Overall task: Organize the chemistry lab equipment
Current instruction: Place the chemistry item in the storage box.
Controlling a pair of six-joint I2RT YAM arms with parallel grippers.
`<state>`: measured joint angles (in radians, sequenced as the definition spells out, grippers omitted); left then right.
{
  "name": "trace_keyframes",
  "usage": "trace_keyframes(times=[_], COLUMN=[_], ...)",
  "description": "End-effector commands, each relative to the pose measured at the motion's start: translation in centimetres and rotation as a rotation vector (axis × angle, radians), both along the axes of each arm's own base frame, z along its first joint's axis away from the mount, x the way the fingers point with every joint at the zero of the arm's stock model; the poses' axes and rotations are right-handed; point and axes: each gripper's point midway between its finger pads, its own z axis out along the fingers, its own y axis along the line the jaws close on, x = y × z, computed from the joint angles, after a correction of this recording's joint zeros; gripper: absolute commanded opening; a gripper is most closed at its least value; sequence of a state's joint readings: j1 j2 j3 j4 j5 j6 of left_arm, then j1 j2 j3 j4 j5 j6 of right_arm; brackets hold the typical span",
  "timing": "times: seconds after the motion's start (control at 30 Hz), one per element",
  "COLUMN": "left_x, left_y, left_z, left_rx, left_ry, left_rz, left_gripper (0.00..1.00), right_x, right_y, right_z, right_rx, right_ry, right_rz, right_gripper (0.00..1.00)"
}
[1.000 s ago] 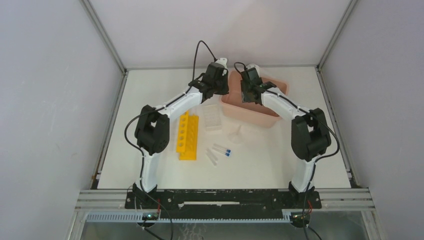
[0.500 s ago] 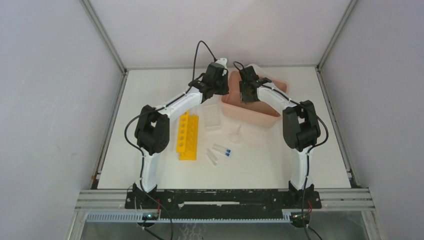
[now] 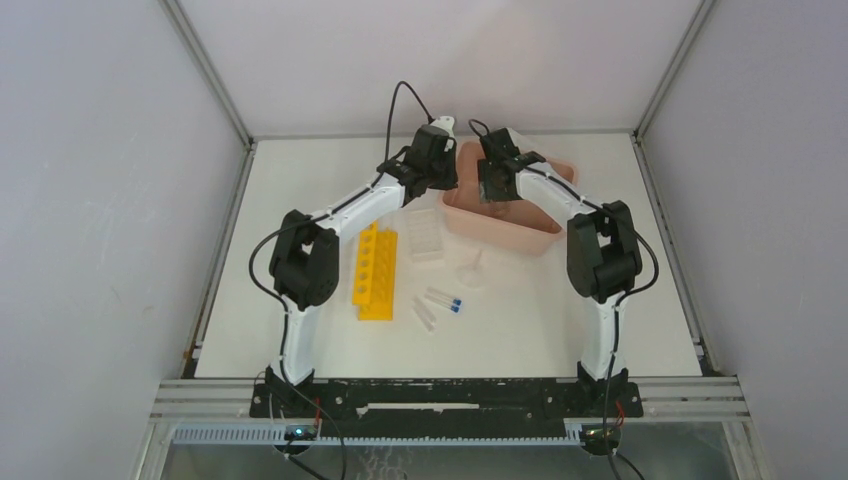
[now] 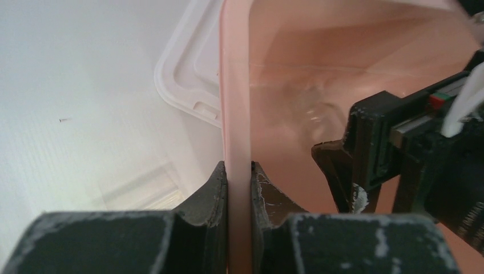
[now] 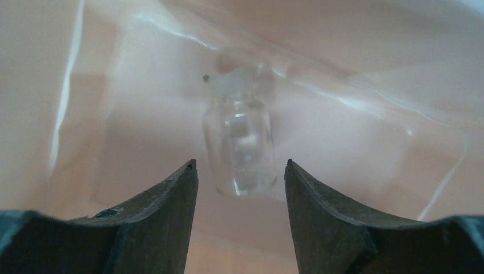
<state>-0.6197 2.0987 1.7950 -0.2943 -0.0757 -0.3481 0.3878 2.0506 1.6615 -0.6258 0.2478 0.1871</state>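
Observation:
My left gripper (image 4: 238, 166) is shut on the left wall of the pink bin (image 4: 234, 85), at that bin's left rim (image 3: 452, 205) in the top view. Inside the bin, my right gripper (image 5: 240, 165) stands open. A small clear glass bottle (image 5: 238, 142) lies on the bin floor just beyond its fingertips, untouched. On the table in front of the bin are the yellow rack (image 3: 375, 270), the clear gridded rack (image 3: 425, 233), a clear funnel (image 3: 473, 268) and blue-capped tubes (image 3: 442, 299).
A white lid (image 4: 188, 71) lies beside the bin's far left corner. The right gripper body (image 4: 394, 148) hangs close to my left fingers inside the bin. White table (image 3: 520, 320) stretches in front of both arms, with enclosure walls on three sides.
The right arm's elbow swung left and its gripper shifted slightly inside the bin. Its jaws opened wider. The left gripper kept its hold on the bin wall.

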Motion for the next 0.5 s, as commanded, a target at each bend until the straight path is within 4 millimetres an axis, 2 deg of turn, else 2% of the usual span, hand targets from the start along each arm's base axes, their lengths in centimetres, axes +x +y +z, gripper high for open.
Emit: trace_keyframes(times=[0.0,0.23,0.37,0.47], left_x=[-0.1,-0.1,0.2,0.4], left_y=[-0.4,-0.2,0.0,0.1], left_z=[2.2,2.3,2.4,2.3], left_rx=[-0.049,-0.041,-0.038,-0.033], left_ry=[-0.044,-0.044,-0.045,-0.04], left_rz=[-0.009,0.0,0.012,0.02], left_gripper=[0.0,0.0,0.0,0.0], right_x=[2.0,1.7,0.9,-0.4], right_y=[0.8,0.6,0.7,0.9], right_z=[7.1,9.1,12.2,15.0], right_rx=[0.07,0.08,0.093,0.095], right_ry=[-0.174,-0.221,-0.307,-0.365], right_rz=[0.004,0.004,0.012,0.023], right_gripper=[0.65,0.69,0.69,0.69])
